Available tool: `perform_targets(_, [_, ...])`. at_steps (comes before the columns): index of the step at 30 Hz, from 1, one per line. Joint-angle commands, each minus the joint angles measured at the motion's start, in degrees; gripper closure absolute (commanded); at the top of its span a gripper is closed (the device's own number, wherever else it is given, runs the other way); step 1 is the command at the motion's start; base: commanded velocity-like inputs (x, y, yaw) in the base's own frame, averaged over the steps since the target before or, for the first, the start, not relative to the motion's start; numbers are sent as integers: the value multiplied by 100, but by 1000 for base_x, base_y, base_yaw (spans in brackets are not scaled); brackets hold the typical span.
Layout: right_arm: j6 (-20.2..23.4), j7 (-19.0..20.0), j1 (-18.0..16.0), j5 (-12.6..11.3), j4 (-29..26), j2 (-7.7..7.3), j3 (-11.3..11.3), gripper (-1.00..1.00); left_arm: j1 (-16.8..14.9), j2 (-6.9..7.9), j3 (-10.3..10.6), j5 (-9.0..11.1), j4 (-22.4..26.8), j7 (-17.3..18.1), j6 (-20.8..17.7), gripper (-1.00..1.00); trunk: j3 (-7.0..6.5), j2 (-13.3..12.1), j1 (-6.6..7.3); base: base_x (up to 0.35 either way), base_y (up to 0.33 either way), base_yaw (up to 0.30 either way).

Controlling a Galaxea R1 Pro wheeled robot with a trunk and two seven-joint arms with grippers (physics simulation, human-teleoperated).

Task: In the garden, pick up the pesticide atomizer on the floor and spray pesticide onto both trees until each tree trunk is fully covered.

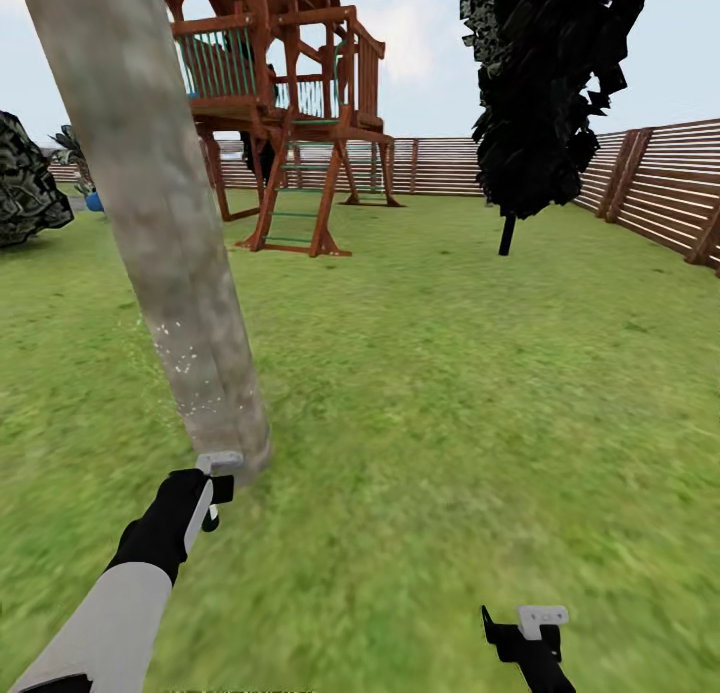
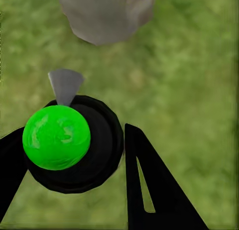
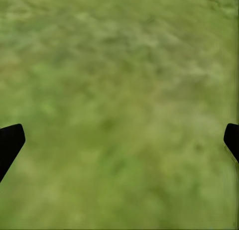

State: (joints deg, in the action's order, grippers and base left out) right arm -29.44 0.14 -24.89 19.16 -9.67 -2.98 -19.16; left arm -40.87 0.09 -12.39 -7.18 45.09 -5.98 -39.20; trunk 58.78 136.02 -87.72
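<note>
**Left fingers on the atomizer, nozzle at the trunk base**

My left fingers (image 2: 74, 175) pinch the atomizer (image 2: 74, 143): round black body, glossy bright-green ball on top, flat grey wedge-shaped nozzle aimed at the tree trunk (image 2: 104, 13). One black triangular finger (image 2: 154, 190) with a narrow slot sits against the body on one side, the other presses in from the opposite side. In the head view my left hand (image 1: 205, 498) is low, just beside the trunk's foot; the atomizer itself is too hidden there to point out.

Tree trunk (image 1: 150, 203): thick, smooth column, pale grey-beige with mottled patches, leaning a bit in the head view. A scatter of small white specks shows on the lower part of the bark.

My right fingers (image 3: 119, 140) are spread wide, nothing between them, black tips at both edges over blurry grass. Right hand (image 1: 528, 633) hangs low over the lawn (image 1: 450, 393), well apart from the trunk.

Lawn: soft blurry green, flat. Behind: a reddish-brown wooden play tower (image 1: 285, 103) with teal railing slats and ladder, a dark jagged-leaved tree (image 1: 545, 83) on a thin black stem, a brown horizontal-slat fence (image 1: 660, 188).
</note>
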Motion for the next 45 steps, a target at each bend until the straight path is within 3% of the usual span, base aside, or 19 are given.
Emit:
perform_targets(1, [0, -3, 1, 0, 0, 3, 0, -100, 0, 0, 0, -3, 0, 0, 0, 100, 0, 0, 0, 0, -273, 246])
perform_targets(21, [0, 3, 2, 0, 0, 7, 0, -100, 0, 18, -9, -3, 0, 0, 0, 100, 0, 0, 0, 91, -273, 273])
perform_targets(45, [0, 3, 1, 9, 0, 2, 0, -100, 0, 0, 0, 6, -140, -8, 307, 100, 0, 0, 0, 99, -273, 11])
